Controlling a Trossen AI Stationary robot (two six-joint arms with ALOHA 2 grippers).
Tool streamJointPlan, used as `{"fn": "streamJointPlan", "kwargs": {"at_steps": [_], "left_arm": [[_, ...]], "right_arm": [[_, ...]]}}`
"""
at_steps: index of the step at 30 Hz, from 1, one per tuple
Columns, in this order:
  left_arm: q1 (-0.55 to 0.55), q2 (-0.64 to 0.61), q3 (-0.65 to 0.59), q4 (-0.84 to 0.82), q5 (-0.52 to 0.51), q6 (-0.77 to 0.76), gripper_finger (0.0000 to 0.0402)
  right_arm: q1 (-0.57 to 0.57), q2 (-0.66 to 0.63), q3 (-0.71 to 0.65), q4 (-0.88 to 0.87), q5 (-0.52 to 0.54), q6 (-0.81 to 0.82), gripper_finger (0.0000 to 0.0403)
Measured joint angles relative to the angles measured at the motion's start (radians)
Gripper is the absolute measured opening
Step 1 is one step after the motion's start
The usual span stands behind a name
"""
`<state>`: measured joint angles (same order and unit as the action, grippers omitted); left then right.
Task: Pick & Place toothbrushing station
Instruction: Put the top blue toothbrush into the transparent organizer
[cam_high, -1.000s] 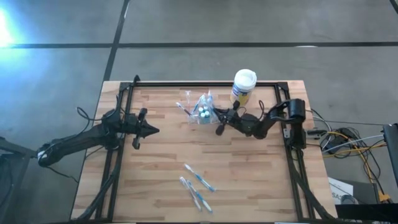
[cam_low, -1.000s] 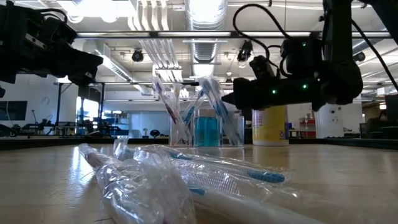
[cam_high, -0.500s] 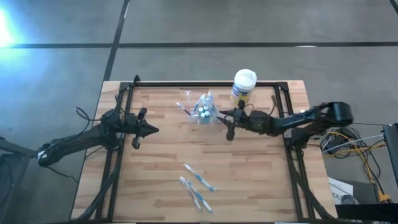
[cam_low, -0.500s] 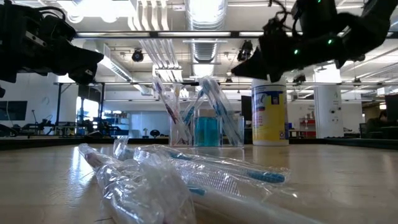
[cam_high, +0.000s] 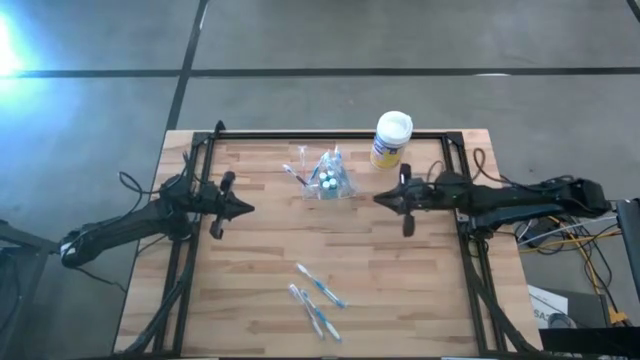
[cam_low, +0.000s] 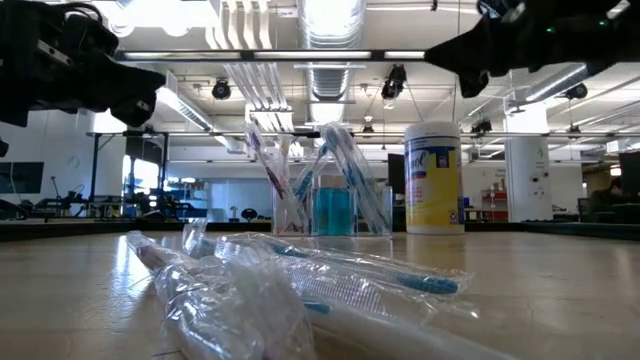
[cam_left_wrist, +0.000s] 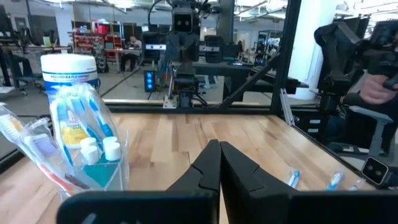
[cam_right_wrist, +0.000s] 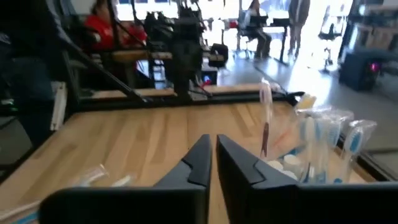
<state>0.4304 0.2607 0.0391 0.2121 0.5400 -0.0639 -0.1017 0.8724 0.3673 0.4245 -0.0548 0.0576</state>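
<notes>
the right gripper (cam_high: 383, 199) was closed and empty, apart from the toothbrushing station (cam_high: 327, 178) at its 9 o'clock. the left gripper (cam_high: 247, 209) was closed, empty, at the station's 8 o'clock.

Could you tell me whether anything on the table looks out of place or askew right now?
Yes: three wrapped toothbrushes lie loose and scattered at the table's near side, well apart from the see-through cup, where the other brushes stand. Nothing looks spilled or damaged.
</notes>
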Motion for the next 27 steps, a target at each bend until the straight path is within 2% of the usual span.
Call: {"fn": "streamJointPlan", "kwargs": {"at_steps": [3,8,18,27], "left_arm": [[0.0,-0.001,0.0,-0.003,0.0,0.0,0.0004],[0.0,-0.002,0.002,-0.002,-0.001,0.023,0.0003],[0.0,-0.002,0.003,0.011,-0.001,0.048,0.0003],[0.0,-0.003,0.005,0.023,-0.006,0.008,0.0003]], "right_arm": [[-0.001,-0.097,-0.059,0.012,-0.03,-0.001,0.001],[-0.03,-0.248,-0.135,-0.049,-0.171,0.041,0.0008],[-0.12,-0.486,-0.254,-0.122,-0.231,0.047,0.0008],[-0.132,-0.617,-0.359,-0.134,-0.229,0.096,0.0008]]}}
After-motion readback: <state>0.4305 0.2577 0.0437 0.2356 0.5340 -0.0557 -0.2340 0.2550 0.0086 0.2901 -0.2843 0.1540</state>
